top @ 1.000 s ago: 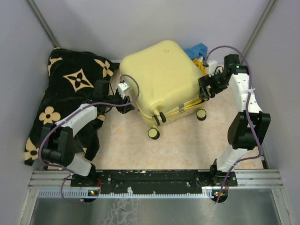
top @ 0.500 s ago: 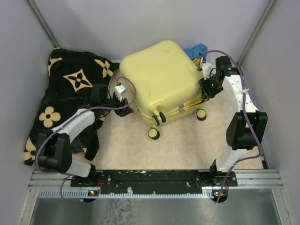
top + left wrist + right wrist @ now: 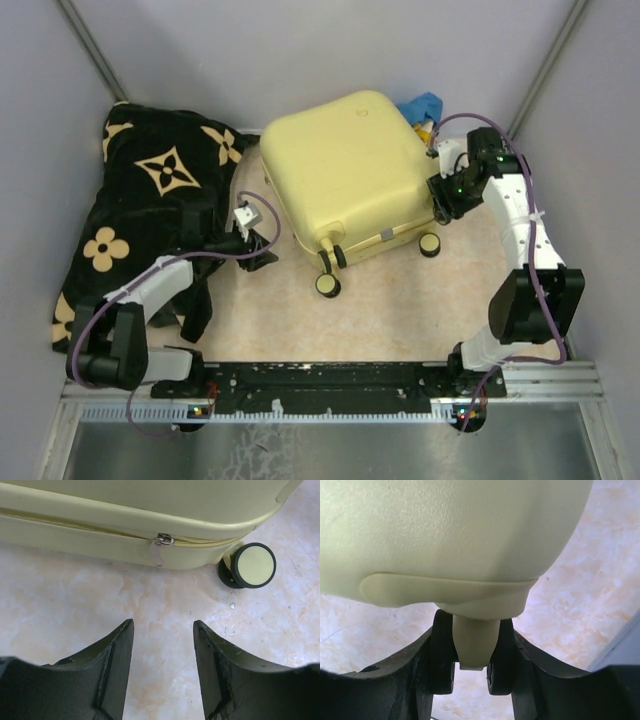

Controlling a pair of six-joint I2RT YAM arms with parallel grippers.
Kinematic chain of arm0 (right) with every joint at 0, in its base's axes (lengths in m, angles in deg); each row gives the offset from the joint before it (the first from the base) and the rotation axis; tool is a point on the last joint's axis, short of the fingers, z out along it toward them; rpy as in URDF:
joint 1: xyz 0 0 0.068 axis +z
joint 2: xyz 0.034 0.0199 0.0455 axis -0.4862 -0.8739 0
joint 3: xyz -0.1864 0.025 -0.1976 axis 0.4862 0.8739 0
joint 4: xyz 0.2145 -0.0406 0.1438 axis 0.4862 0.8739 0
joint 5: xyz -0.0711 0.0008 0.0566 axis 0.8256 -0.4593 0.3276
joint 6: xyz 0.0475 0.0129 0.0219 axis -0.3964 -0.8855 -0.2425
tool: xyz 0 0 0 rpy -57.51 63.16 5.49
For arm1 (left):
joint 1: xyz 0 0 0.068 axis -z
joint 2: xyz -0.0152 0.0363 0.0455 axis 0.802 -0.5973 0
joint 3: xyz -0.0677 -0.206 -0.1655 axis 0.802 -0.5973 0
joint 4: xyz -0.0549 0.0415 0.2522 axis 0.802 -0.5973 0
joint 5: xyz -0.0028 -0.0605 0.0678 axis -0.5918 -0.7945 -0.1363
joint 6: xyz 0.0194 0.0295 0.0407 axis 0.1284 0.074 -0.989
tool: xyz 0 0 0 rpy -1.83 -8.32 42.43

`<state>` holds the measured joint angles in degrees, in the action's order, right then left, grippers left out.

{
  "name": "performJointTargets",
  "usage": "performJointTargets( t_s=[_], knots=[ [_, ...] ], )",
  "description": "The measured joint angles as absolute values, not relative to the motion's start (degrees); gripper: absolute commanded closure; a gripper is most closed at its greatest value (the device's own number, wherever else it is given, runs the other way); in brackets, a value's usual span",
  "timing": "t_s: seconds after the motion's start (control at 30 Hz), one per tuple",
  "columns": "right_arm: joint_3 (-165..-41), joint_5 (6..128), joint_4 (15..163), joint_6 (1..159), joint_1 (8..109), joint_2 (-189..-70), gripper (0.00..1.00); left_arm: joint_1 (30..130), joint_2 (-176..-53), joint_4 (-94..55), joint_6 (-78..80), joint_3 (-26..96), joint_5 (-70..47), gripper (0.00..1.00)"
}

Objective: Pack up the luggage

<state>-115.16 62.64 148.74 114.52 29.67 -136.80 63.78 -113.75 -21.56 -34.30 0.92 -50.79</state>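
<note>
The luggage (image 3: 345, 170) lies shut at the counter's far middle, its zipping seemingly yet to finish; the left pincer (image 3: 163, 625) gapes empty toward the zip pull (image 3: 162, 540); the right pincer (image 3: 472, 630) clamps a wheel (image 3: 444, 655).

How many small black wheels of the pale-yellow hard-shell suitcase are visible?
4. One black wheel at the pale-yellow suitcase's near-left corner, another edge-on just behind it, one near-right, one between the right gripper's fingers. Probably none hidden.

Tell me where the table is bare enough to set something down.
Free: the table strip between the luggage's wheels and the base rail. Crowded: blanket on the left, right arm beside the luggage, blue cloth behind it.
</note>
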Motion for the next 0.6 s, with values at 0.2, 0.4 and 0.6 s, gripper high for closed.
performJointTargets(
  t_s=[0.2, 0.4, 0.6],
  knots=[
    [-113.2, 61.5, 146.4, 114.2, 28.4, -140.9, 1.0, 64.9, -120.5, -14.1, -34.1, 0.6, -55.1, 0.43],
    [-113.6, 57.0, 146.7, 115.1, 25.8, -142.3, 1.0, 65.3, -126.8, -8.8, -33.4, 2.7, -58.6, 0.43],
    [-116.0, 54.1, 149.3, 115.2, 24.9, -144.7, 1.0, 66.8, -131.6, -1.0, -29.6, 4.8, -61.5, 0.45]
  ],
)
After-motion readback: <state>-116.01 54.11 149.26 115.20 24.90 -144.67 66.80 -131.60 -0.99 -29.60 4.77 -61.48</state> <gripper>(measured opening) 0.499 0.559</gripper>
